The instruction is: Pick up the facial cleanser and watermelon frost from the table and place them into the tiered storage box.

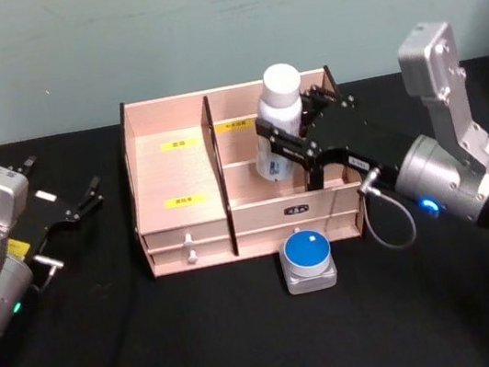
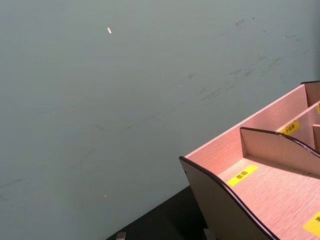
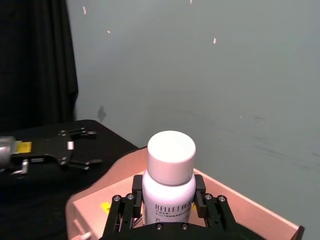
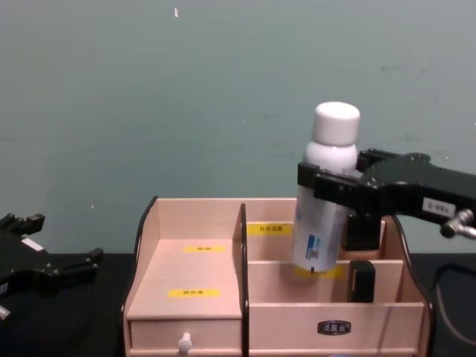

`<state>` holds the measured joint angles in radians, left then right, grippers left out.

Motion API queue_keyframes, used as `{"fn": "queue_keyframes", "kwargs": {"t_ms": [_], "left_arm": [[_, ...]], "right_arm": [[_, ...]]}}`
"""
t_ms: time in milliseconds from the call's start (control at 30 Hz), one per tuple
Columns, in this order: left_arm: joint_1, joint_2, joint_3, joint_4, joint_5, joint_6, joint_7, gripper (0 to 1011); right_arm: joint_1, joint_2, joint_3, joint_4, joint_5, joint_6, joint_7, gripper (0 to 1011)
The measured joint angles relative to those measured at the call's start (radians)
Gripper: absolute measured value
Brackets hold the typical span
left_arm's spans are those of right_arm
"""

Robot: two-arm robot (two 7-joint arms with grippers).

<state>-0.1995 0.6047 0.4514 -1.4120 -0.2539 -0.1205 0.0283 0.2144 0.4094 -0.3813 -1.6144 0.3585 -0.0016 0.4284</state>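
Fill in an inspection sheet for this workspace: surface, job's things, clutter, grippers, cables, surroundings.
Surface: black cloth-covered table.
Job's things: light wooden tiered storage box at centre; white bottle with white cap held over its right half; small grey square tub with round blue lid on the table in front of the box.
Clutter: two small black items in the storage box's right half.
Grippers: right gripper, jaws shut on the bottle; left gripper at far left, jaws open, empty.
Cables: grey cable loop by the box's right end.
Surroundings: plain grey-green wall.
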Motion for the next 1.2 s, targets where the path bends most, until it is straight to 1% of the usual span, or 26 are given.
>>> {"fn": "queue_keyframes", "kwargs": {"t_ms": [233,633,933,1200], "left_arm": [[0.000,0.000,0.000,0.000,0.000,0.000,0.000,1001],[0.000,0.000,0.000,0.000,0.000,0.000,0.000,1001],[0.000,0.000,0.000,0.000,0.000,0.000,0.000,1001],[0.000,0.000,0.000,0.000,0.000,0.000,0.000,1001]], "right_arm": [[0.066,-0.029,-0.010,0.064,-0.025,0.011,-0.013,601],[0.147,-0.074,-0.036,0.154,-0.062,0.042,-0.022,601],[0.181,-0.098,-0.048,0.200,-0.082,0.045,-0.022,601],[0.195,-0.114,-0.051,0.229,-0.096,0.040,-0.024,601]]}}
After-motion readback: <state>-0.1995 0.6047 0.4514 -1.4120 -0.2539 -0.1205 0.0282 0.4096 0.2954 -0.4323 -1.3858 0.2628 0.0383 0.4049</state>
